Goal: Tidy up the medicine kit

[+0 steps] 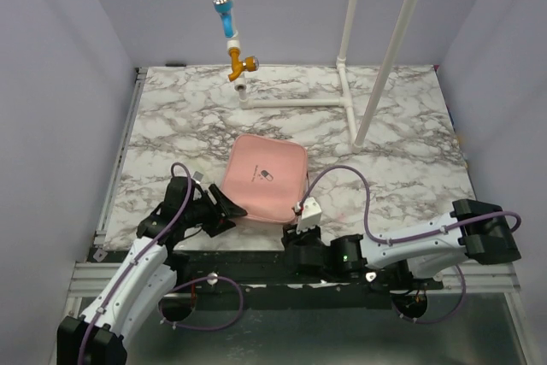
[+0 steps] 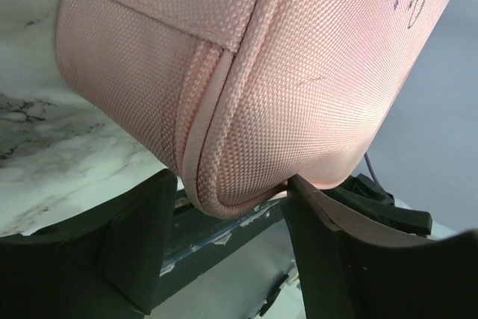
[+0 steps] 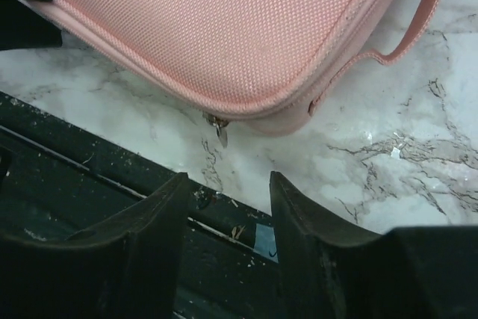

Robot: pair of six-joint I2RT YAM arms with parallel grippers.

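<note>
Top external shows the pink medicine kit (image 1: pixel 263 179) closed, logo (image 1: pixel 267 175) up, both pairs of jaws open.

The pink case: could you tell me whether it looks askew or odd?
Yes: the closed pink zippered fabric case lies slightly skewed to the marble table's edges, near corner between the left gripper's open fingers.
</note>
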